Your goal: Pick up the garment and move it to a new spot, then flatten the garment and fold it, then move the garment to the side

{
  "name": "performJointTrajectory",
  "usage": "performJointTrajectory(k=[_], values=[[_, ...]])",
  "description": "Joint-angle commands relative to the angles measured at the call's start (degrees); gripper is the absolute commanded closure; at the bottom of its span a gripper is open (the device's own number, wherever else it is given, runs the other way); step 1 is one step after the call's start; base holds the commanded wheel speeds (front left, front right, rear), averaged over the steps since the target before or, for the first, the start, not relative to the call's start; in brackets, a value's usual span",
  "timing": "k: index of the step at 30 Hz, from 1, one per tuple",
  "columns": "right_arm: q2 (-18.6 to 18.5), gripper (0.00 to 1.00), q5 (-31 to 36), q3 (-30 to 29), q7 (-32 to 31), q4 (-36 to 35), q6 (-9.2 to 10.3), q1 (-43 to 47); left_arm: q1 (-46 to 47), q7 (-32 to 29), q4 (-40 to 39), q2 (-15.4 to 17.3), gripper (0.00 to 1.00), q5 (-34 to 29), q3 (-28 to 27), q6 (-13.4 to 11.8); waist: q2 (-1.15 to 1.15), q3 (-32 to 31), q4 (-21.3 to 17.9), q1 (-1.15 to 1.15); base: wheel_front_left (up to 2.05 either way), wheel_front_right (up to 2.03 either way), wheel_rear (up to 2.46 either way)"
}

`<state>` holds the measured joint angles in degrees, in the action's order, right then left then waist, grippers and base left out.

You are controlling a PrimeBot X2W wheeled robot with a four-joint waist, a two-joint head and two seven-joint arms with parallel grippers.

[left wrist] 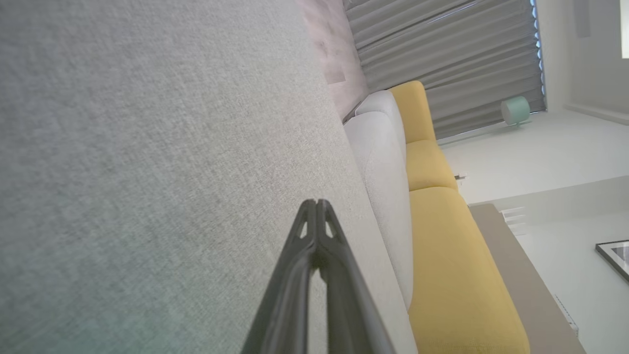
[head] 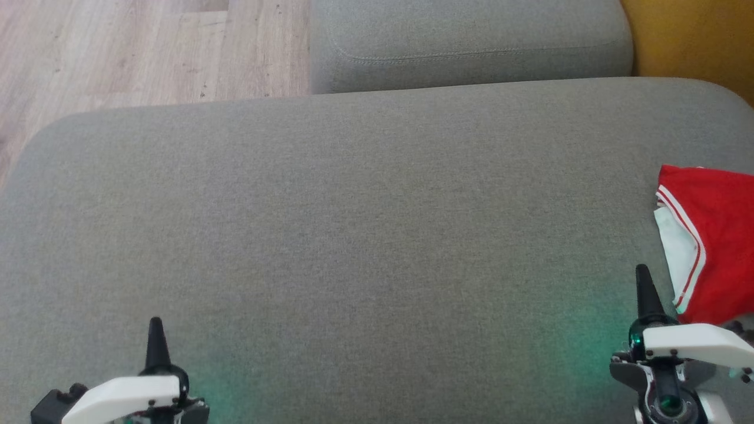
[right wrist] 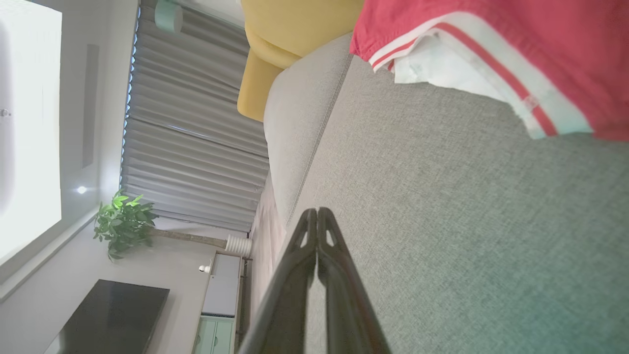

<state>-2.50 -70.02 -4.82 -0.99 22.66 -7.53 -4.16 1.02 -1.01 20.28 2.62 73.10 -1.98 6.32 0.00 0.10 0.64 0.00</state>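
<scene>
Spanning the head view, grey seat cushion point(head: 353, 235). Red garment point(head: 713, 235) with white trim lying at far right of cushion, cut off by frame edge, pale lining poking out at hem. Right gripper point(head: 645, 288) just beside that hem, not touching, fingers pressed together, holding nothing. Left gripper point(head: 155, 341) well apart at lower left, likewise closed and empty. Risks: closed fingers shoving cloth instead of pinching; catching only top layer and unravelling the stack; misjudging grasp point, since full extent unseen.
</scene>
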Motion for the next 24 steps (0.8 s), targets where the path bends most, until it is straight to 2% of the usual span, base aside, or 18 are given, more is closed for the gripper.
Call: performJointTrajectory(k=[1,24], values=[[-0.3,1.00,-1.7,0.5,-0.4,-2.6,0.03,-2.2,3.3,-0.4,-2.2,0.2,1.00,1.4,-2.0,0.6,0.00,0.0,0.0,0.00,0.00,0.00,0.00],[-0.4,1.00,-16.3,-1.1,-4.0,-6.9,0.04,-2.1,4.6,-4.0,-5.1,0.2,1.00,14.0,-3.8,1.0,0.00,0.1,-0.5,0.00,0.00,0.00,0.00]])
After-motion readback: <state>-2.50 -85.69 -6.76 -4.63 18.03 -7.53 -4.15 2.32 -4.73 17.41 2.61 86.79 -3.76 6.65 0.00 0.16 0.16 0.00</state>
